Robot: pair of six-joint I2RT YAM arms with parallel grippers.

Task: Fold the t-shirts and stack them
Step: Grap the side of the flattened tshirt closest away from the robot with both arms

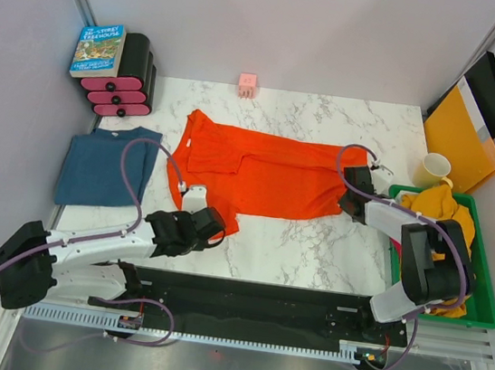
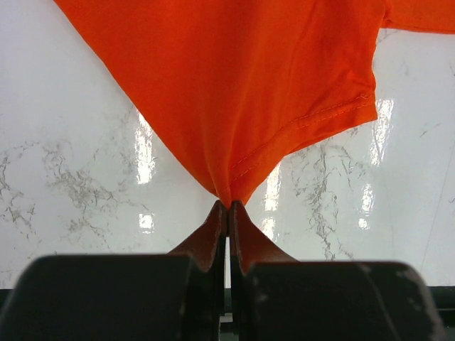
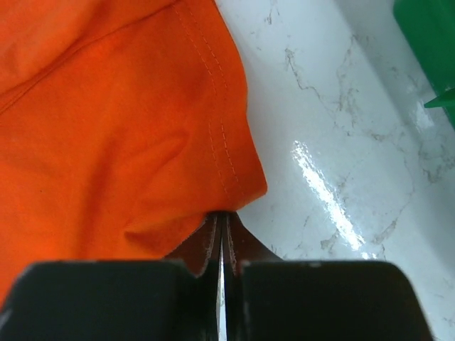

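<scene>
Left jaws pressed tight on near-left edge of orange t-shirt (image 1: 267,174); right jaws pinching its right hem corner. Shirt lies spread mid-desk (image 1: 312,248). Fold seems just beginning; next calls for opening the right jaws and regripping further up the shirt, left jaws holding on.

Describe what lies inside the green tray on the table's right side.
A crumpled mustard-yellow t-shirt fills the green tray. The right arm crosses above it, hiding part of the shirt and the tray floor, so anything beneath cannot be seen.
</scene>
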